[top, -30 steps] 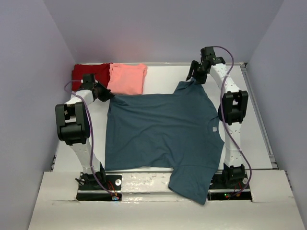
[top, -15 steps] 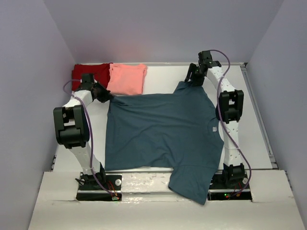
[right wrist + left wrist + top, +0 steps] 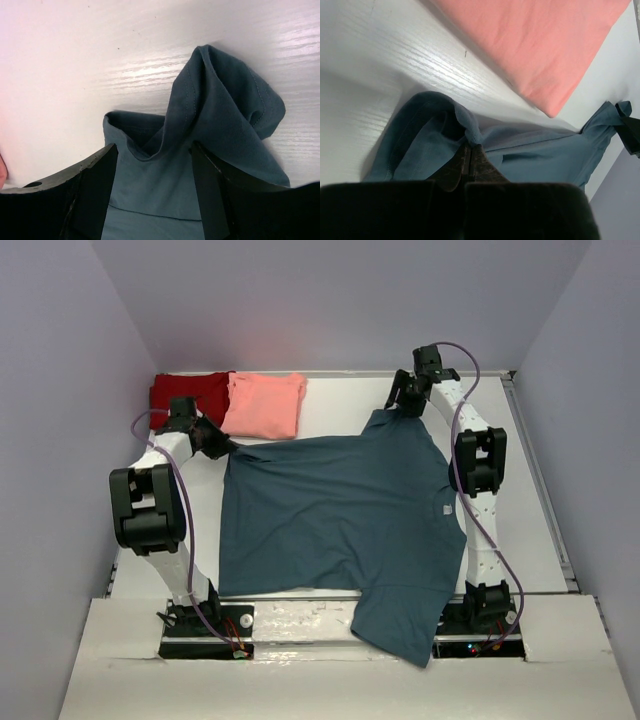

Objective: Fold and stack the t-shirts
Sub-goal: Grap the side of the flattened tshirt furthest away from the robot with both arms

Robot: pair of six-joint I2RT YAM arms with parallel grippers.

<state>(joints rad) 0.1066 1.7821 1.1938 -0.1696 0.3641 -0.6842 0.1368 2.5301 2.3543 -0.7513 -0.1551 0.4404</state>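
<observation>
Wrist views reveal grips: left tool [image 3: 471,150] pinches teal shirt [image 3: 340,510] corner; right tool [image 3: 152,145] spread, straddling sleeve [image 3: 220,100].

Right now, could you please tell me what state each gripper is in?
Left gripper: closed on the teal shirt.
Right gripper: open, shirt fabric between the jaws.
</observation>
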